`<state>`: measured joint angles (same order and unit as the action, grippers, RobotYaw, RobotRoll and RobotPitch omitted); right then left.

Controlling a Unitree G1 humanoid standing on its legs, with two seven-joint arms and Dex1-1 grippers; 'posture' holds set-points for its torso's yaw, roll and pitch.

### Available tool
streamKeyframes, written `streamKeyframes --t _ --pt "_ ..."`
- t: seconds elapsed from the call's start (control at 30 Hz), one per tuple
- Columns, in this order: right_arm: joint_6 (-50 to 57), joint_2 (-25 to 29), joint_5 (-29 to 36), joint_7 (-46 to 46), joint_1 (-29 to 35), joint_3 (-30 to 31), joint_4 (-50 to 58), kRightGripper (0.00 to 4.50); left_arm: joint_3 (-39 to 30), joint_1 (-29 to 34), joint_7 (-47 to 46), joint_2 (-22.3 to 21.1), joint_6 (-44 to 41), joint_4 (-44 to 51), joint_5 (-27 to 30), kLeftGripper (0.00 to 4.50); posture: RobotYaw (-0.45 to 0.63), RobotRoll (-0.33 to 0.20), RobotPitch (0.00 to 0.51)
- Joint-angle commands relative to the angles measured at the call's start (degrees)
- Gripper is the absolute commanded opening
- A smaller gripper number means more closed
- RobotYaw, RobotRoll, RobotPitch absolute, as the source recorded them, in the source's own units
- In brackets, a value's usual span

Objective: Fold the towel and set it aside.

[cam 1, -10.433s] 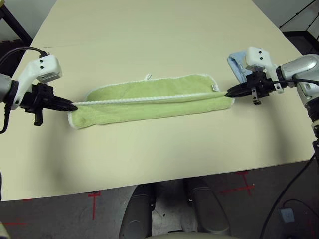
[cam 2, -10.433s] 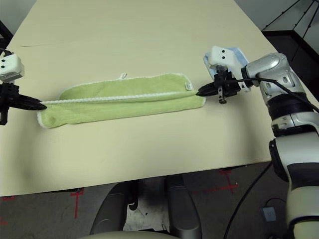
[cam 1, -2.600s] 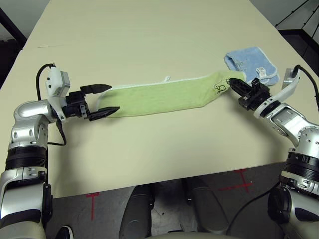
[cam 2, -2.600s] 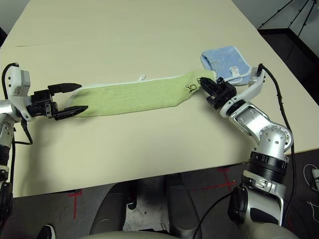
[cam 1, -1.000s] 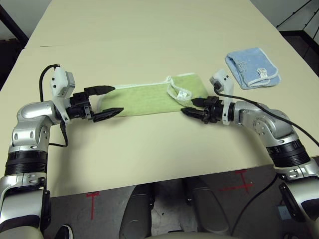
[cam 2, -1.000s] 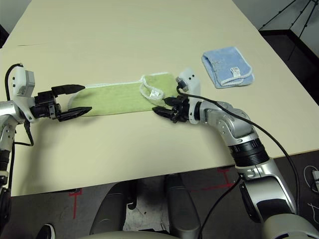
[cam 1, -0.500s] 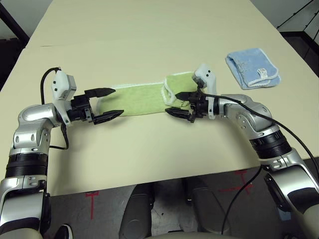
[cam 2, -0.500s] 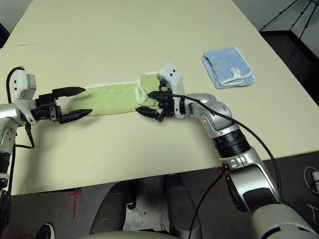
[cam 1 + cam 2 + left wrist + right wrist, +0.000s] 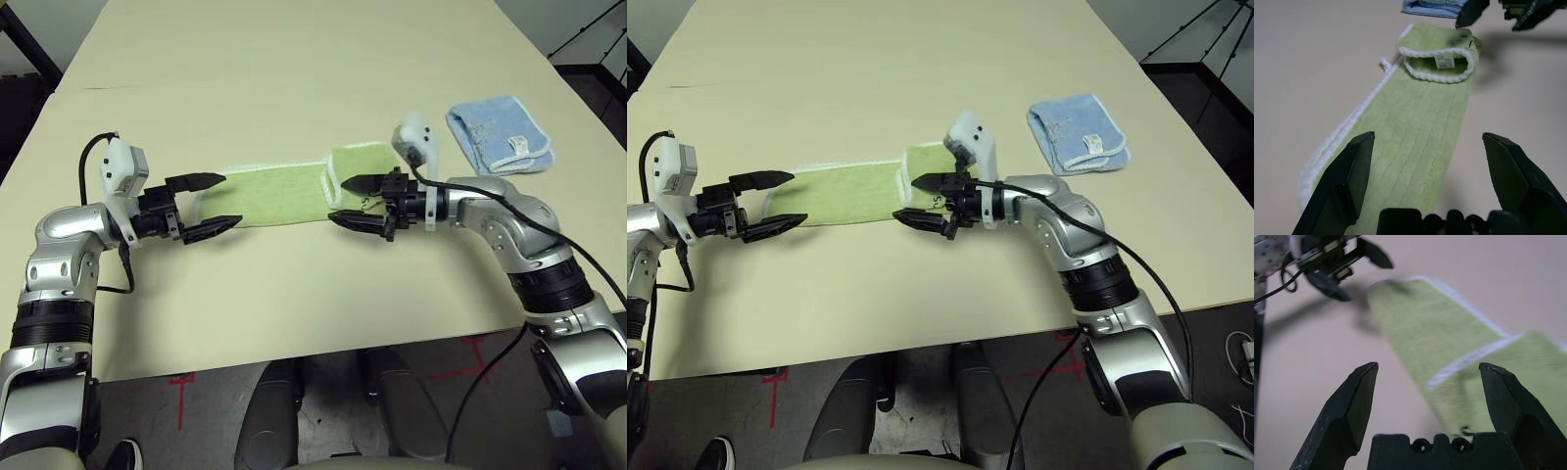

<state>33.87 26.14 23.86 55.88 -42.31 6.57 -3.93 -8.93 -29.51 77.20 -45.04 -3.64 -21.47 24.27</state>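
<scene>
The towel [image 9: 284,194] lies flat on the table [image 9: 294,69] as a long narrow green strip running left to right, in front of the robot and between its two arms. Its right end is turned back over itself, forming a short doubled flap [image 9: 358,171] with the white edging curled at the fold; the left wrist view shows a small white tag [image 9: 1442,60] inside that curl. A small white loop [image 9: 1385,63] sticks out from the far long edge.

Compared with half a second ago, the flap looks much the same and the strip has not shifted. A second ago the turned-back end sat more bunched and loose; now it lies flatter.

The right gripper [image 9: 355,202] hovers just over the folded end, jaws spread wide, holding nothing, pointing toward the robot's left. It sits a little higher than a second ago, and its wrist has turned, so the white camera housing [image 9: 416,137] is now raised further above the arm.

The left gripper [image 9: 216,201] is at the strip's left end, jaws wide apart on either side of the towel's end, gripping nothing. It has not moved across the last second.

The light-blue cloth [image 9: 502,135] lies folded on the table to the right of the towel, well apart from it and beyond the right forearm [image 9: 509,220], unchanged in place.
</scene>
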Motion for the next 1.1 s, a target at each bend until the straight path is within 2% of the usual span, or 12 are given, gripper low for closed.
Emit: streamKeyframes --t 0.03,0.2,0.33,0.37,0.5,0.77,1.1 --pt "-7.63 0.47 1.12 3.04 -0.46 -4.54 -4.49 4.48 0.57 -0.13 1.2 -0.1 0.52 -1.28 -0.52 4.5 -0.07 0.0 0.216" --pt "-19.38 1.16 -0.85 9.71 -2.54 -5.81 -12.93 4.48 0.91 -0.95 1.71 -0.02 0.79 -2.3 -0.92 4.5 -0.07 0.0 0.216" --pt "-32.82 2.35 -4.68 12.89 -5.65 -6.46 -26.3 4.48 1.15 -1.29 1.83 0.02 0.91 -2.53 -0.94 4.5 -0.05 0.0 0.217" --pt "-36.51 2.99 -5.68 14.29 -6.24 -6.25 -29.34 4.32 1.13 -1.21 1.8 0.0 0.92 -2.44 -0.88 4.5 -0.05 0.0 0.217" --pt "-43.09 4.92 -7.06 19.14 -9.27 -6.26 -39.82 3.16 0.84 -0.35 1.76 -0.19 0.95 -1.92 -0.67 4.5 -0.04 0.0 0.217" --pt "-49.37 1.76 -9.53 21.79 -15.16 -5.54 -50.63 0.01 0.91 -0.57 1.74 -0.22 1.14 -2.37 -0.84 4.5 -0.04 0.0 0.215" --pt "-51.36 -6.73 -14.12 20.15 -20.23 -4.29 -57.88 0.01 1.27 -0.97 1.62 0.1 1.11 -2.37 -0.99 4.5 -0.02 0.0 0.212"
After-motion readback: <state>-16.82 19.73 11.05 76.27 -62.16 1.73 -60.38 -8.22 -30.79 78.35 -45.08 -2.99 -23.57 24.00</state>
